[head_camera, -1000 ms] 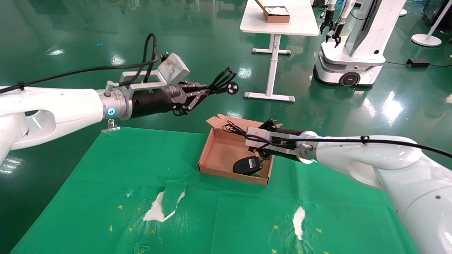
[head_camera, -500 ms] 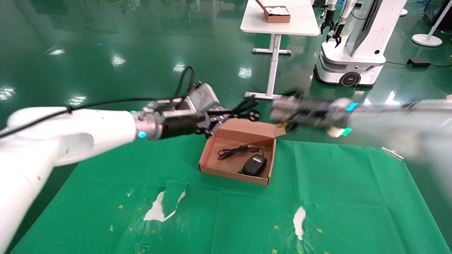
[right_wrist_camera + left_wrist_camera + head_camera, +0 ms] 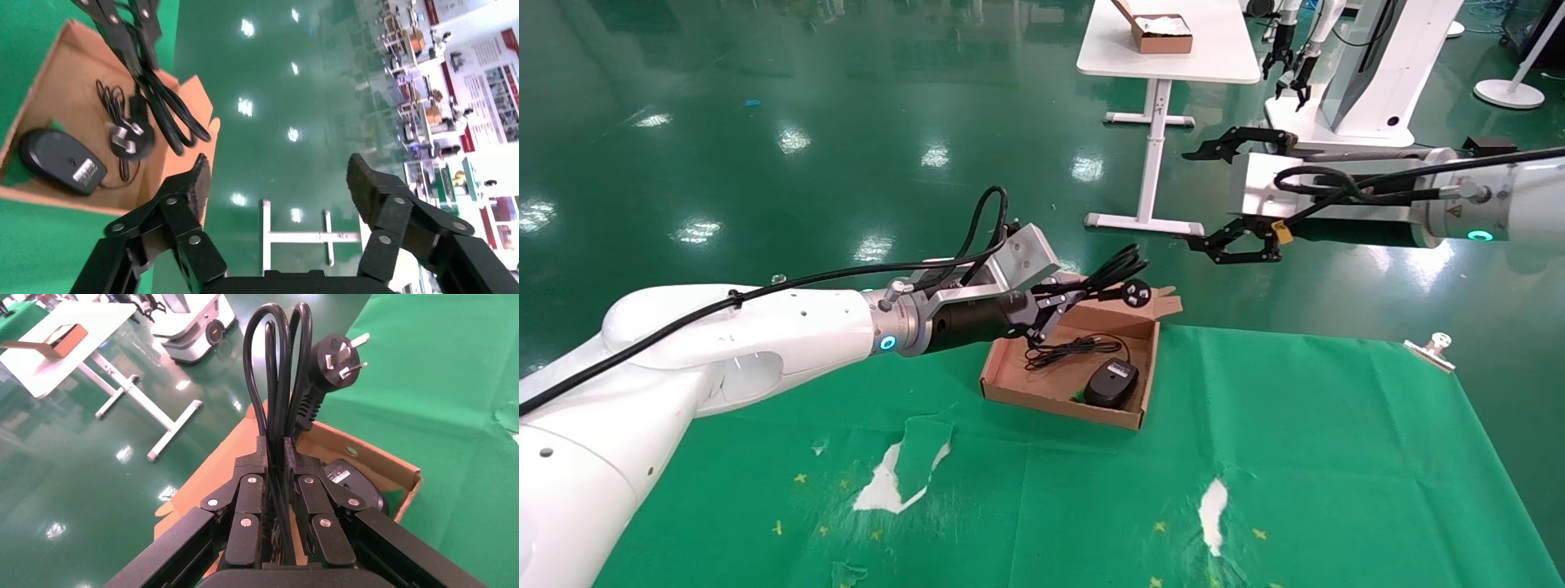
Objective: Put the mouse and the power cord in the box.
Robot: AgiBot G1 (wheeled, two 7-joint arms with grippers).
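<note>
The brown cardboard box (image 3: pixel 1050 402) sits open on the green cloth. The black mouse (image 3: pixel 1111 382) lies inside it near the front right corner, its thin cable (image 3: pixel 1066 351) bunched on the floor behind. My left gripper (image 3: pixel 1054 306) is shut on the looped power cord (image 3: pixel 1111 273) and holds it over the box's far left rim, the three-pin plug (image 3: pixel 1133 291) hanging by the lid flap. The left wrist view shows the cord (image 3: pixel 275 373) pinched between the fingers, with the mouse (image 3: pixel 358 484) below. My right gripper (image 3: pixel 1197 196) is open and empty, raised beyond the table, right of the box.
A white table (image 3: pixel 1164 61) carrying another brown box (image 3: pixel 1160 33) stands far back, with another robot (image 3: pixel 1344 82) beside it. A metal clip (image 3: pixel 1430 347) marks the cloth's far right edge. The green cloth has torn white patches (image 3: pixel 899 474) near the front.
The right gripper left the mouse lying in the box and rose up and to the right, now open. The left arm brought the power cord down and right to the box's far rim.
</note>
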